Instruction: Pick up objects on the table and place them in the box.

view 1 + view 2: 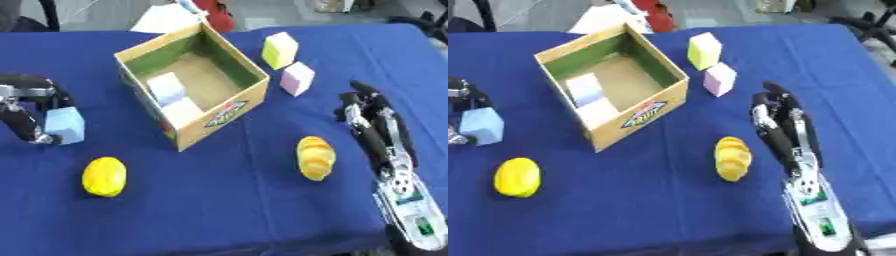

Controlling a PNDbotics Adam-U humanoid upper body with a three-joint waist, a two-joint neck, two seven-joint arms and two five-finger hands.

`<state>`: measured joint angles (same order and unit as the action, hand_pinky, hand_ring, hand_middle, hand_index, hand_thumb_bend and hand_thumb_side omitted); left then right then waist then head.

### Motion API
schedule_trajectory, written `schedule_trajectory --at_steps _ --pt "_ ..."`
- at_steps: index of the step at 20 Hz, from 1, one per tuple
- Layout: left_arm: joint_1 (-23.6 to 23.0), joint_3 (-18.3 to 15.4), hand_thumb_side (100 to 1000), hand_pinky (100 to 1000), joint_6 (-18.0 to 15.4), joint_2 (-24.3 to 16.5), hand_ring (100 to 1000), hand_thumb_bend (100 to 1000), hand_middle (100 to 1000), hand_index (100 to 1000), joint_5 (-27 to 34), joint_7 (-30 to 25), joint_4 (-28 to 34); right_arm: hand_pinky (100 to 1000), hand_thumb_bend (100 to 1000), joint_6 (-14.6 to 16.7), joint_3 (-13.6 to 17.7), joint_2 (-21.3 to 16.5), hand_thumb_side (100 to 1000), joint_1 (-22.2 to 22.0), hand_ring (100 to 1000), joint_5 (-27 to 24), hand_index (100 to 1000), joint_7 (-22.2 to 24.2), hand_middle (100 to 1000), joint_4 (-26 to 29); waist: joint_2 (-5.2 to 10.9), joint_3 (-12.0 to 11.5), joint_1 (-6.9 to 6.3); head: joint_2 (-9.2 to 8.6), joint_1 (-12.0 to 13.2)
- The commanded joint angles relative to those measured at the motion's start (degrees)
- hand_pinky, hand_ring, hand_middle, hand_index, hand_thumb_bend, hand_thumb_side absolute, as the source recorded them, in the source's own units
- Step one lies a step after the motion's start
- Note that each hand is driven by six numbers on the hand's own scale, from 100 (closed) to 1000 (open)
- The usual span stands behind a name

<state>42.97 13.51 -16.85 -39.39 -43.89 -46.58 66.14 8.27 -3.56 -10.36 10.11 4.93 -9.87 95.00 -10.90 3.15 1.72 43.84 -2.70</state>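
Observation:
An open cardboard box (pixel 251 95) stands mid-table with two pale cubes (pixel 175 97) inside it. At the far left my left hand (pixel 35 112) has its fingers curled round a light blue cube (pixel 66 126). A yellow lemon (pixel 104 176) lies in front of that cube. Right of the box lies a yellow-orange ridged piece (pixel 315 157). Behind it stand a pink cube (pixel 297 78) and a yellow cube (pixel 279 50). My right hand (pixel 372 125) rests open at the right, fingers bent, holding nothing.
A blue cloth (pixel 227 200) covers the table. Beyond the far edge sit a white sheet (pixel 166 20) and something red (pixel 214 12). The table's near edge runs along the bottom.

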Motion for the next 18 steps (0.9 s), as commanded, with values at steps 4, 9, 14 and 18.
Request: schedule_trajectory --at_steps 4,9,14,18 --pt "2.9 -2.8 128 585 -1.2 -1.9 479 190 488 674 2.7 3.3 5.4 579 100 0.0 0.4 -0.9 572 0.4 585 0.1 859 0.0 664 0.4 1.35 0.1 -0.68 0.28 0.0" --pt "9.1 -3.9 132 602 0.2 2.8 473 177 482 682 3.0 9.9 7.6 579 100 -0.1 0.1 -0.9 573 0.2 585 0.0 859 0.2 664 0.2 1.71 0.1 -0.70 0.28 0.4" --pt "14.0 -1.8 132 612 -0.2 10.8 483 179 494 695 -2.1 18.9 2.7 579 100 0.0 -0.5 -0.7 572 0.4 585 -0.1 859 0.9 664 0.1 1.85 1.6 -0.55 0.28 1.3" --pt "15.4 -0.1 134 634 -1.9 15.8 513 202 537 724 -6.9 21.0 -1.9 579 100 0.0 -1.0 -0.4 571 0.7 584 -0.1 859 1.3 664 0.0 1.64 3.3 -0.39 0.28 2.2"
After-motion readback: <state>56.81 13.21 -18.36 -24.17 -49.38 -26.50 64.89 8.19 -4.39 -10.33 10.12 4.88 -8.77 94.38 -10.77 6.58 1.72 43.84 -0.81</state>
